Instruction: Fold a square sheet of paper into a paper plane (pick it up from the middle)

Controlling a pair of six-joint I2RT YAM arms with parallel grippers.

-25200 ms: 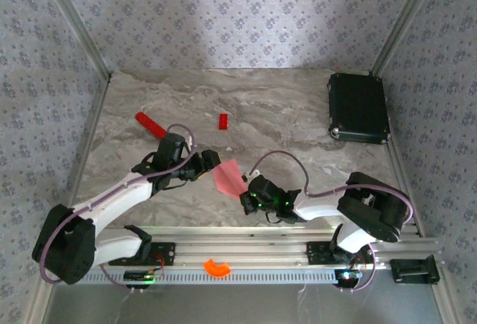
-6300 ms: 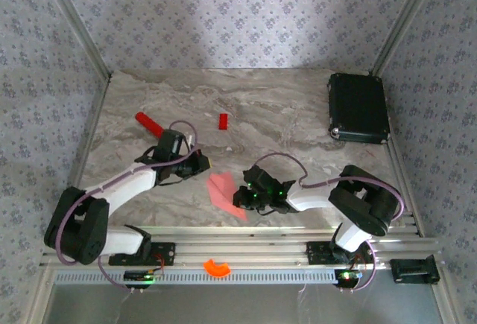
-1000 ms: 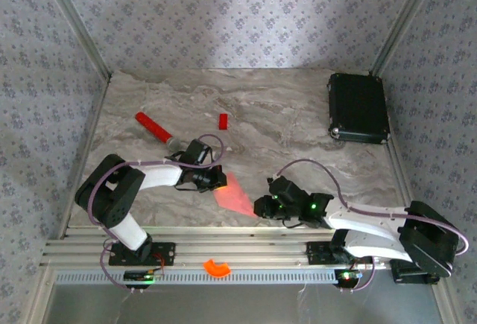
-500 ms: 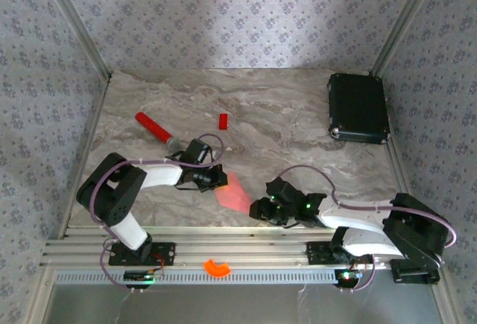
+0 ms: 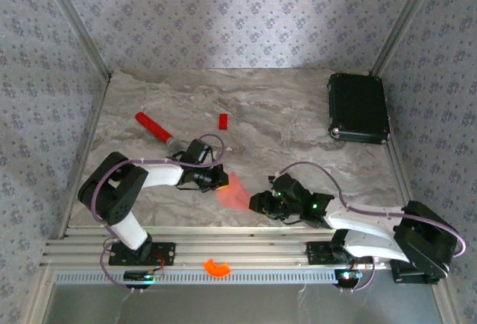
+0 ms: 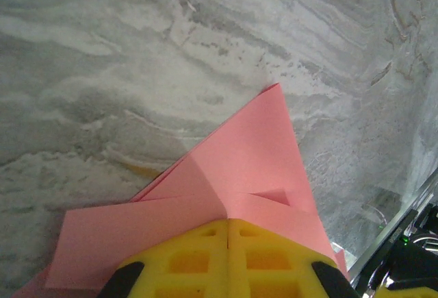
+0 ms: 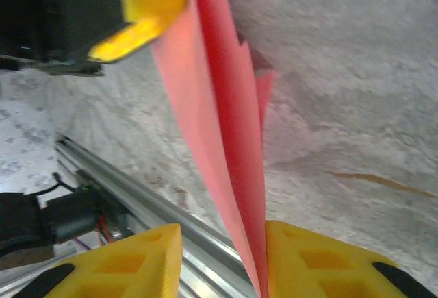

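Top view: my left gripper (image 5: 217, 182) is clenched on one end of the folded pink paper sheet (image 5: 235, 193). The sheet spans the short gap between my two sets of jaws, and my right gripper (image 5: 258, 203) sits at its other end. Well beyond my right jaws and off to their right lies a black hard case (image 5: 358, 107), rectangular, with bright metal corners and its lid closed, so I cannot tell what is in it. Straight beyond my left jaws is a small red block (image 5: 222, 121). Beyond them to the left lies a red stick with a grey tip (image 5: 153, 125). All of this is on the grey veined marble tabletop (image 5: 283, 115).

Left wrist view: my ribbed yellow fingers (image 6: 274, 260) press flat together with the paper pinched between them. Ahead of the jaws the thin matte sheet spreads in creased layers and narrows to a sharp point.

Right wrist view: my yellow fingers (image 7: 321, 264) stand apart, released. The paper runs edge-on between them, lying against the right pad and clear of the left one.
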